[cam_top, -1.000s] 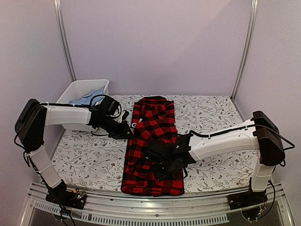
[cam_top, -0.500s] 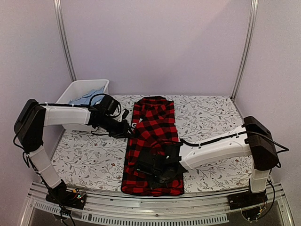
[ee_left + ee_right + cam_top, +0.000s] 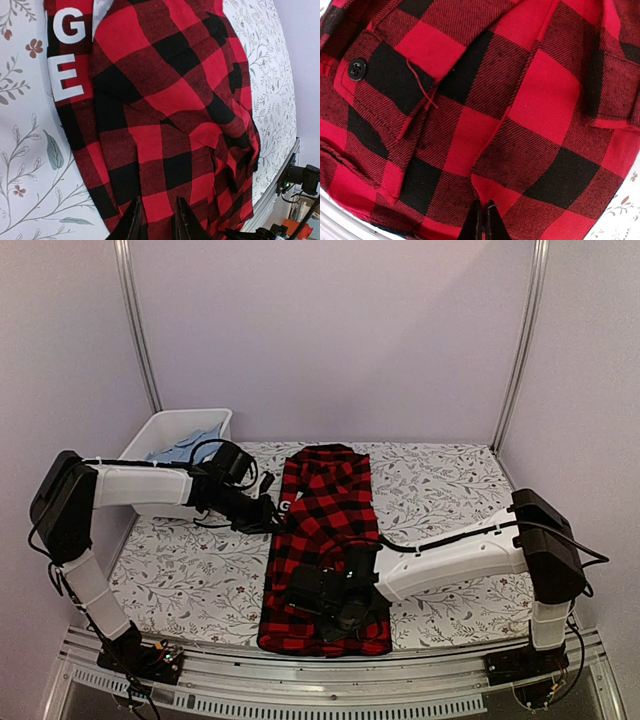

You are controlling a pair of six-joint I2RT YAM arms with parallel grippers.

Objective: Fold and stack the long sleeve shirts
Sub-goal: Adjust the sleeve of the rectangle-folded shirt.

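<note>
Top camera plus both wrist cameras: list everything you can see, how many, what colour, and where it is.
red-and-black checked shirt: one, red and black, laid lengthwise in the middle of the table
white letters: G and E readable, white, on the shirt's left edge
bin: one, white plastic, far left corner
cloth: one visible, light blue, inside the bin
table cover: one, white with grey floral print, under the shirt
upright poles: two, silver, at the back corners
left gripper: one, black, at the shirt's left edge with nothing between its fingers
right gripper: one, black, shut, on the shirt's near end
</note>
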